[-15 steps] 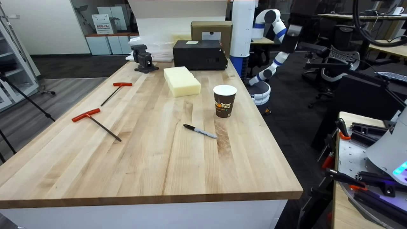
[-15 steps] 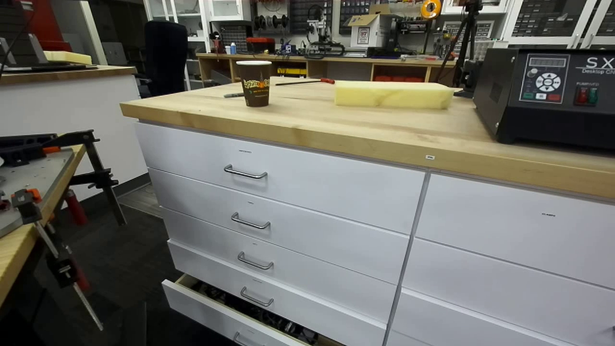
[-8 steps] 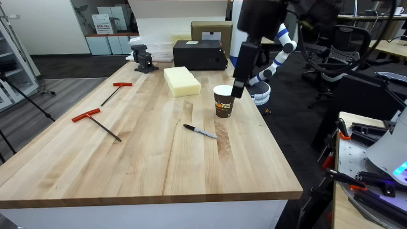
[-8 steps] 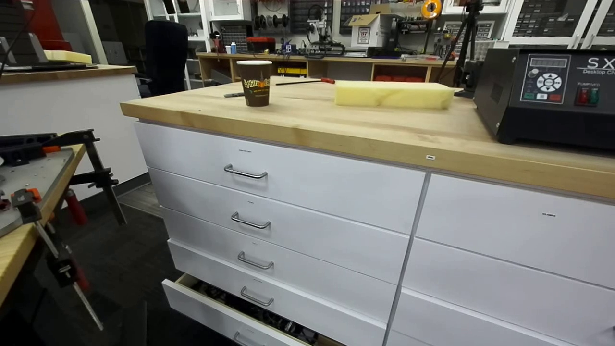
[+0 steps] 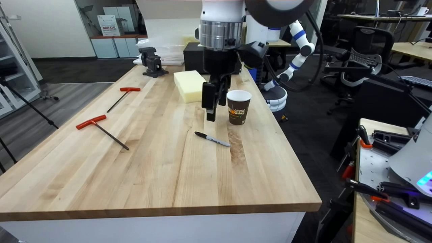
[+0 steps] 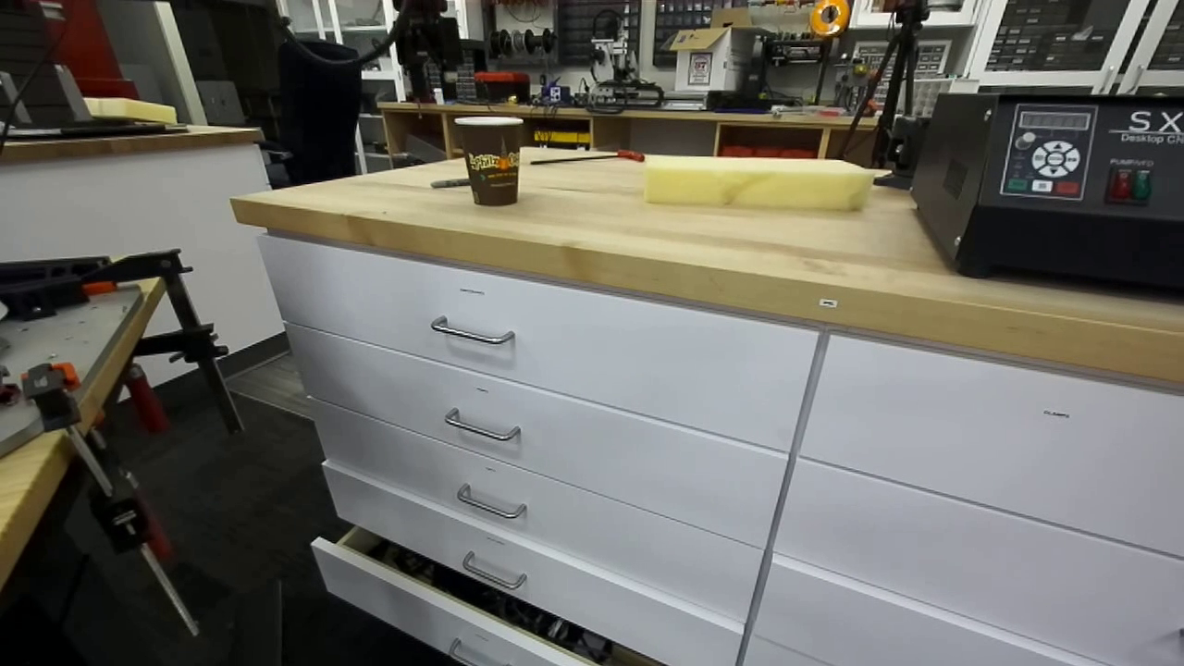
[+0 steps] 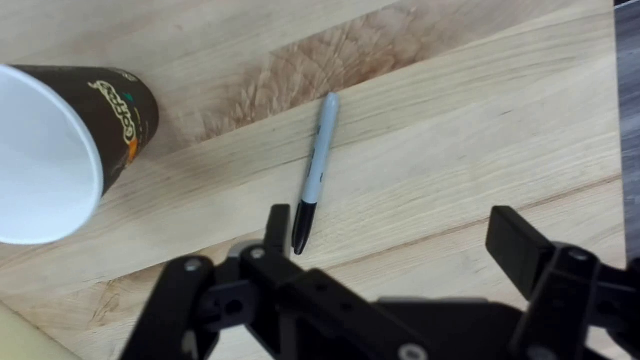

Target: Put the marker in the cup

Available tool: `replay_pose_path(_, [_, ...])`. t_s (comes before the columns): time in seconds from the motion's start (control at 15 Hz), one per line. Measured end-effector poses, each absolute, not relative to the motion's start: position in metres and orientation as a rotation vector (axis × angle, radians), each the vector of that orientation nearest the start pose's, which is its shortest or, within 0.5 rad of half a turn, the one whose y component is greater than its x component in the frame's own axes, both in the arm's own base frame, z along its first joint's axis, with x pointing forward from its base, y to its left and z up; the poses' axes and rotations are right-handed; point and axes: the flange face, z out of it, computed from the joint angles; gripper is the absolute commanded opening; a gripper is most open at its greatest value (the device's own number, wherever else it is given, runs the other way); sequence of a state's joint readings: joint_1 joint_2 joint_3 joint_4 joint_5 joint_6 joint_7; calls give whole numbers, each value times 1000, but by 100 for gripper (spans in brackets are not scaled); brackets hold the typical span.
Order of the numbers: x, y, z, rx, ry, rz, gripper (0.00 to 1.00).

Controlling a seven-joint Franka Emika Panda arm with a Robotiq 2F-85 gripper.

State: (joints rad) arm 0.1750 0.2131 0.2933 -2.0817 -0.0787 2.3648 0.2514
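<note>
The marker (image 5: 212,139) lies on the wooden table, with a grey barrel and black cap. It shows in the wrist view (image 7: 320,150) and partly behind the cup in an exterior view (image 6: 450,183). The brown cup (image 5: 238,113) with a white rim stands upright near the marker. It also shows in an exterior view (image 6: 492,166) and at the left of the wrist view (image 7: 122,112). My gripper (image 5: 216,109) is open and empty above the table, pointing down. In the wrist view the gripper (image 7: 392,227) has its left finger beside the marker's cap.
A pale yellow block (image 5: 189,87) lies behind the gripper. Red T-handled tools (image 5: 91,121) (image 5: 130,89) lie at the table's left. A black vise (image 5: 152,62) and a black box (image 6: 1054,185) stand at the far end. The table edge (image 5: 276,118) runs just beyond the cup.
My arm has swung in from the upper right, past the cup, and the gripper has come down over the table. The marker and the cup have not moved.
</note>
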Motion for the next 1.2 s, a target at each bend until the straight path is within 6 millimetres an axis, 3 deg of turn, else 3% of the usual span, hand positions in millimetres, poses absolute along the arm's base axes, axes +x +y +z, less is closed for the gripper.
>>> replay_pose_path(0.33, [559, 267, 317, -3106, -401, -49, 100])
replay_pose_path(0.87, [562, 269, 307, -3142, -383, 9, 100])
replay_pose_path(1.2, [567, 256, 282, -3165, -323, 59, 100])
